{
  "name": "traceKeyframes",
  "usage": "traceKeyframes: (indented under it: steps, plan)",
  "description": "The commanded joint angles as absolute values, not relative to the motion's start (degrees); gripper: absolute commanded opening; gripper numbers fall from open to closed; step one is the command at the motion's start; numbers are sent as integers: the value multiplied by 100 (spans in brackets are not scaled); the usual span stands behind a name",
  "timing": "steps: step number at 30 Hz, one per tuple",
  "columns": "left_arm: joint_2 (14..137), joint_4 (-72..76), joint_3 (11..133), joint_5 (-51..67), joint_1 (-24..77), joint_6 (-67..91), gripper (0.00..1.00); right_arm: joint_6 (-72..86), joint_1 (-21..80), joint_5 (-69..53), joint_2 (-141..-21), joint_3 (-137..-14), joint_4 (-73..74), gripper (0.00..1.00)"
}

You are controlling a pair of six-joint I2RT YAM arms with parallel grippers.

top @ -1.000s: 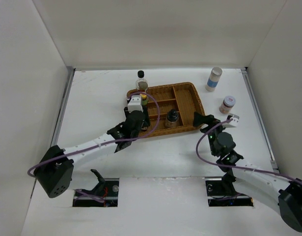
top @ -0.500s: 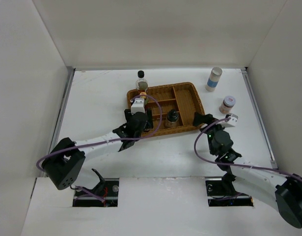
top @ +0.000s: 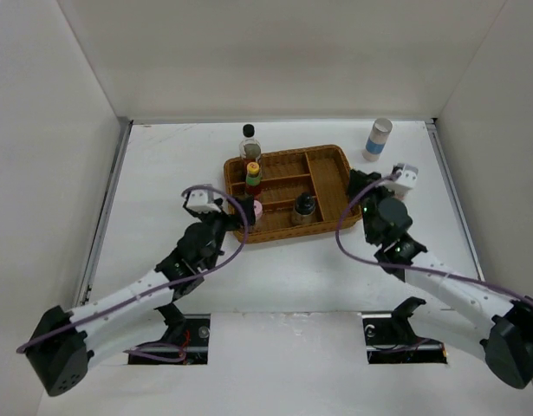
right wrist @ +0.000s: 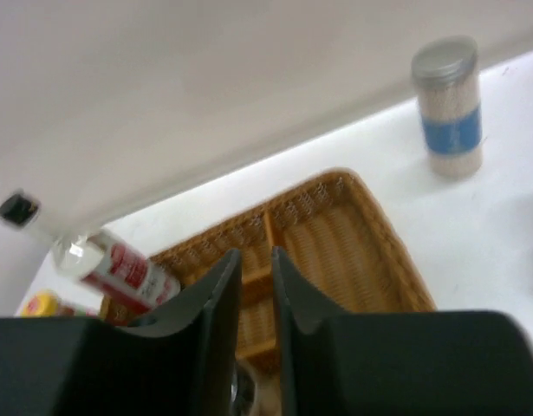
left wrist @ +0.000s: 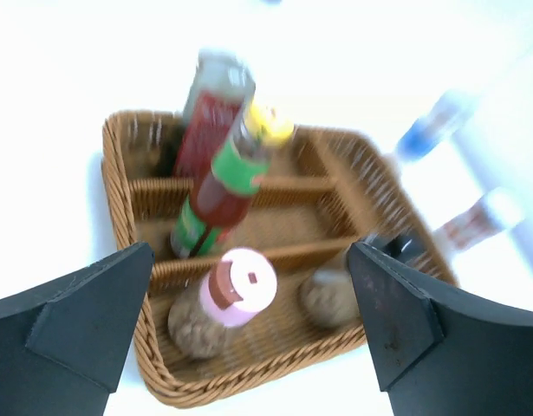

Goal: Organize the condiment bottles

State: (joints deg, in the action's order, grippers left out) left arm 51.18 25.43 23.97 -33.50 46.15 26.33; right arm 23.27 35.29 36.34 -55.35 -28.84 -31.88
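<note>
**Both arms at the tray: left claw released, right claw clenched on nothing**

Left arm runs low and long from its base. The left claw [top: 230, 211] is at the near-left corner of the wicker tray [left wrist: 120, 204], fingers spread wide and empty. The pink-lidded jar [left wrist: 238, 290] is dead ahead of it in the nearest tray compartment. The yellow-capped red bottle [left wrist: 227, 186] is just past that, and the dark shaker [top: 305, 206] is ahead-right, also in the tray.

Right arm is bent, with the right claw [right wrist: 256, 260] at the tray's right edge, fingers pinched to a slit. The white blue-label bottle [right wrist: 446, 108] stands on the table [top: 162, 173] ahead-right of it, apart from the tray.

The tall clear black-capped bottle [top: 249, 141] is at the tray's far-left corner; can't tell whether it's inside or behind.

Only the left wrist view shows a blurred pale-topped jar [left wrist: 478, 221] past the tray's right side.
</note>
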Motion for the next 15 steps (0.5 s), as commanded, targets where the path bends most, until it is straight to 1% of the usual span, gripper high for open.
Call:
traceKeyframes:
  steps: [1, 2, 3, 4, 8, 10, 11, 12, 15]
  plan:
    - [4344, 3576, 1751, -3585, 4435, 2558, 100, 1820, 2925, 3525, -6036, -4057, -2279, 21]
    - [4133, 3638, 1566, -3664, 4330, 2566, 100, 1750, 2635, 3507, -6299, -4417, -1998, 22]
    - [3983, 3656, 1408, -3743, 4224, 2593, 100, 1671, 2328, 3455, -6589, -4769, -1760, 26]
    - [3894, 3630, 1302, -3814, 4153, 2628, 100, 1600, 2055, 3384, -6888, -5103, -1497, 32]
    - [3823, 3604, 1081, -3788, 4100, 2680, 100, 1599, 1043, 2928, -8197, -6386, -706, 77]
    - [3884, 3682, 994, -3814, 4153, 2707, 100, 1547, 788, 2717, -8795, -7045, -283, 93]
    - [3946, 3735, 958, -3841, 4153, 2716, 100, 1512, 717, 2638, -9059, -7362, -46, 97]
    - [4016, 3805, 915, -3850, 4109, 2725, 100, 1468, 655, 2558, -9323, -7678, 147, 100]
    - [4113, 3876, 861, -3815, 4038, 2795, 100, 1284, 558, 2365, -10000, -8382, 412, 100]
